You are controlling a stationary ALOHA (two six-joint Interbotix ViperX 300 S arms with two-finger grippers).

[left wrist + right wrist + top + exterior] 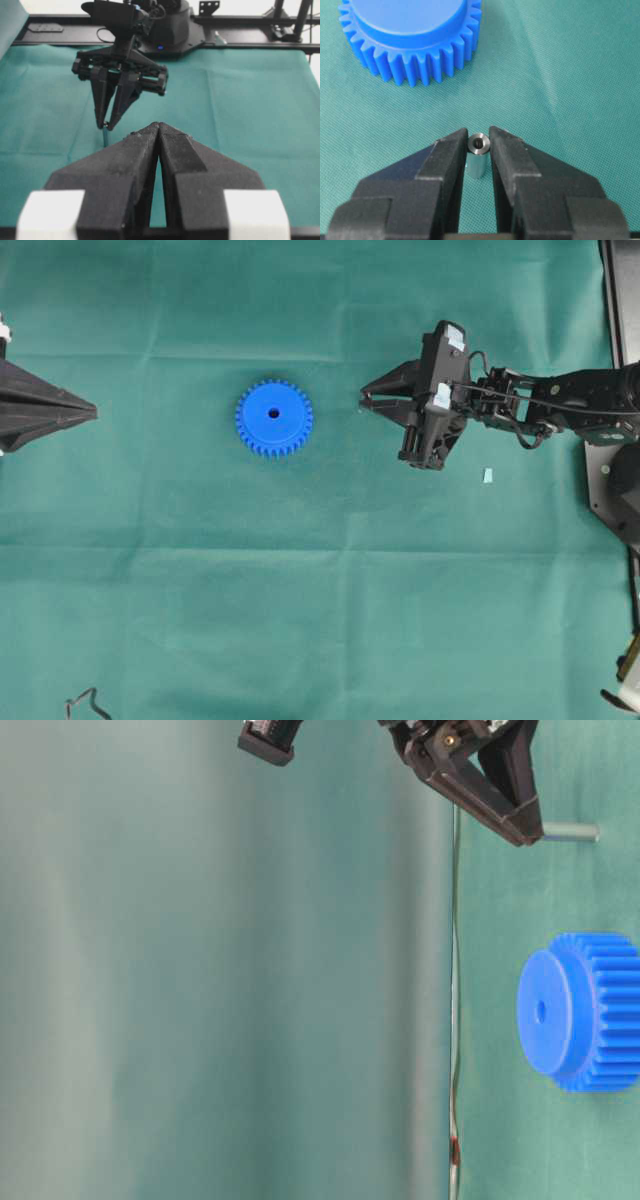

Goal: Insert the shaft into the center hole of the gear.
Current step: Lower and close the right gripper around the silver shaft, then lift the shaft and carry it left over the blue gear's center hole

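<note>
From my remote station I take the bright blue plastic toothed gear point(274, 418) as landmark; it lies flat on the green cloth point(300, 590), its small dark center hole point(274, 413) facing up and unfilled. To the gear's right in the overhead view, apart from it, the right gripper point(479, 145) has its two black fingers point(445, 160) closed in on the tiny silvery metal shaft point(478, 155), which stands upright between the fingertips, its shiny round end on top; both fingers touch it. To the gear's left, well apart, the left gripper point(158, 131) holds nothing, its jaws pressed together. A pale blue scrap point(488, 476) lies farther right of the gear, beyond the right gripper.
</note>
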